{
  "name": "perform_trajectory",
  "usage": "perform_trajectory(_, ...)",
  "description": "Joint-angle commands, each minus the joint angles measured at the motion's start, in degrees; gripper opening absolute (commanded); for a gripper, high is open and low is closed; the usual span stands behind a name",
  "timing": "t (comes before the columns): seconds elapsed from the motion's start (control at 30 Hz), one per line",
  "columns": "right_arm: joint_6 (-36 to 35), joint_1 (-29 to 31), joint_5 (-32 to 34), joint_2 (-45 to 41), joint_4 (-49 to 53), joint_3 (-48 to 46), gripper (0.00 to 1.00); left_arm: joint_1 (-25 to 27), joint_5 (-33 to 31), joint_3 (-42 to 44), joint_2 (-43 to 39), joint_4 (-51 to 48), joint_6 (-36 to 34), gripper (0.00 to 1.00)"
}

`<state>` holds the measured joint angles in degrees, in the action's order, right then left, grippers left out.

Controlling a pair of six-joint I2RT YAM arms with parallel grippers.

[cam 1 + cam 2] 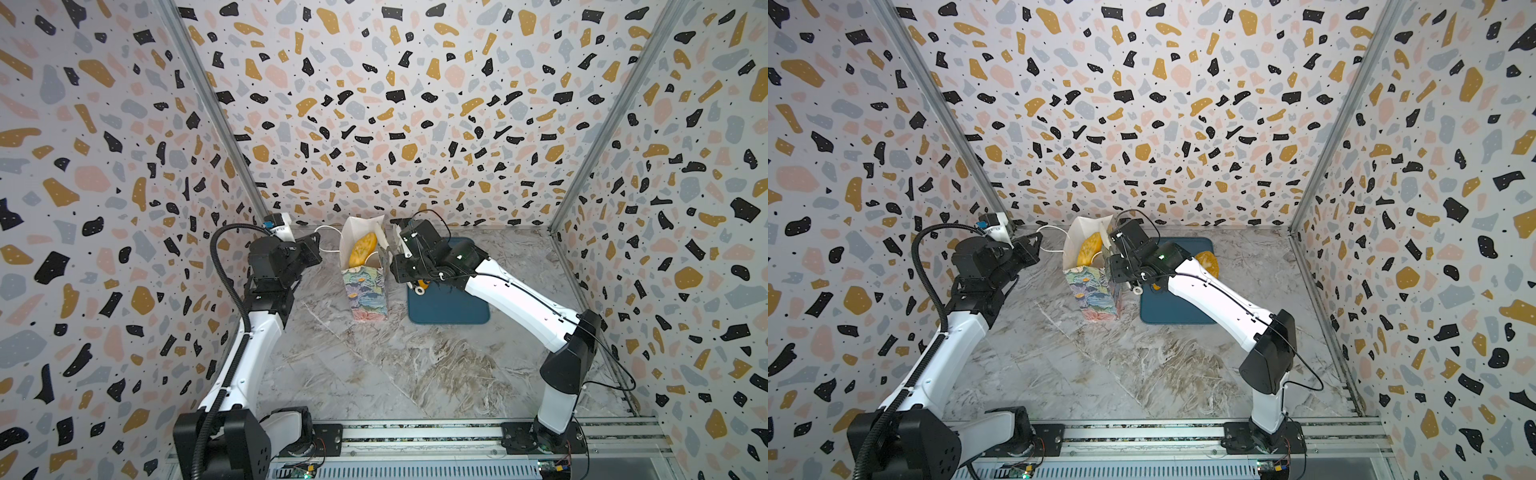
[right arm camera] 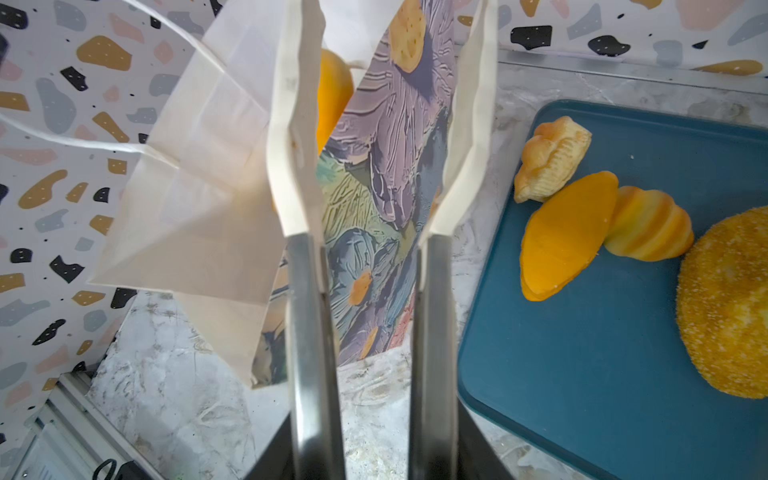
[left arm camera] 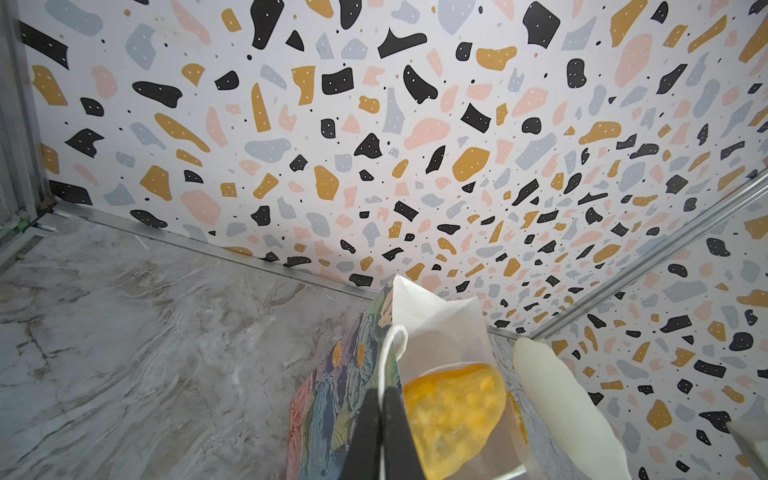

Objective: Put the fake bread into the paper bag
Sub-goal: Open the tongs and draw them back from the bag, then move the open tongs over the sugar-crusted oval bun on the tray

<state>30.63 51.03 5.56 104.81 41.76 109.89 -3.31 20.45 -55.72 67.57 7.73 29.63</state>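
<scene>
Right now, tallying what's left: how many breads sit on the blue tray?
4 on the tray: plaited pastry nearest the paper bag, smooth orange oval next, ridged roll touching it, seeded loaf farthest. Others may be outside the view.

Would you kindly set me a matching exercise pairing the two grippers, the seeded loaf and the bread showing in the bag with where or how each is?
Things:
1 left gripper
2 right gripper
3 seeded loaf
4 bumpy orange bread

States:
A in the mouth of the paper bag
B on the blue tray
C jaws apart by the bag's rim
D shut on the bag's cord handle

Pairs: 1-D, 2-C, 3-B, 4-A.
</scene>
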Motion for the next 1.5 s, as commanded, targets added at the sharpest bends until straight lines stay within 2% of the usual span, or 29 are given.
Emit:
perform_trajectory(0.0,-0.5,1.1,-0.8,-2.2,-2.0,2.5,0.42,0.1,-0.1,0.4,-1.4,2.2,-0.2,0.00)
perform_trajectory(0.27,-0.4,1.3,-1.0,-5.4,-3.1,2.0,0.42,0.1,-0.1,0.4,-1.3,2.2,-0.1,0.00)
perform_trajectory(0.5,0.2,0.7,2.2,-9.2,-0.6,0.6,0.42,0.1,-0.3,0.4,-1.4,2.1,-0.3,0.00)
perform_trajectory(0.83,3.4,-2.3,3.6,-23.5,-7.5,-18.7,0.42,0.1,-0.4,0.6,-1.5,2.3,-0.4,0.00)
perform_trajectory(1.0,4.2,-4.2,4.5,-28.8,-8.4,-25.1,0.42,0.1,-0.1,0.5,-1.5,2.4,-0.2,0.00)
perform_trajectory(1.47,3.9,-11.4,2.7,-34.8,-12.2,-40.5,0.42,0.1,-0.6,0.9,-2.4,2.6,-0.3,0.00)
